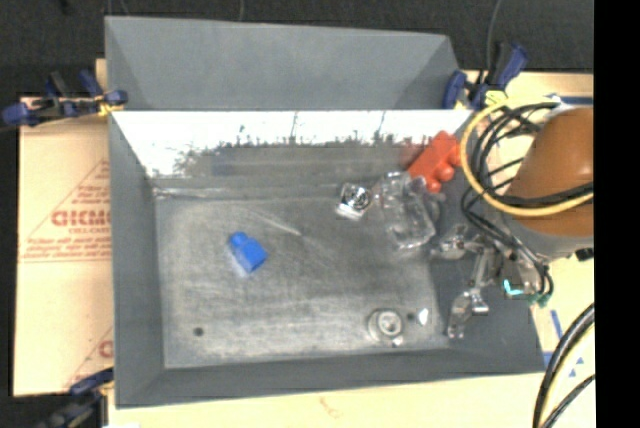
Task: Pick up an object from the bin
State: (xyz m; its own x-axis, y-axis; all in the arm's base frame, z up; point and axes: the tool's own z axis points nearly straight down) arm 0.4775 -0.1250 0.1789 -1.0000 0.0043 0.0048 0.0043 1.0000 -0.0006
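Observation:
My gripper [467, 301] hangs low at the bin's right wall, near the front right corner. Just to its left a small round silvery metal piece [386, 324] lies on the floor, apart from the gripper. Farther back, a clear plastic piece [406, 213] sits up and left of the gripper. A red block [433, 162] rests against the back right slope.
A small silvery clear item [352, 200] lies at the back middle, and a blue plastic piece [247, 253] lies alone on the left half of the floor. The arm's orange cover and black cables hang over the right rim.

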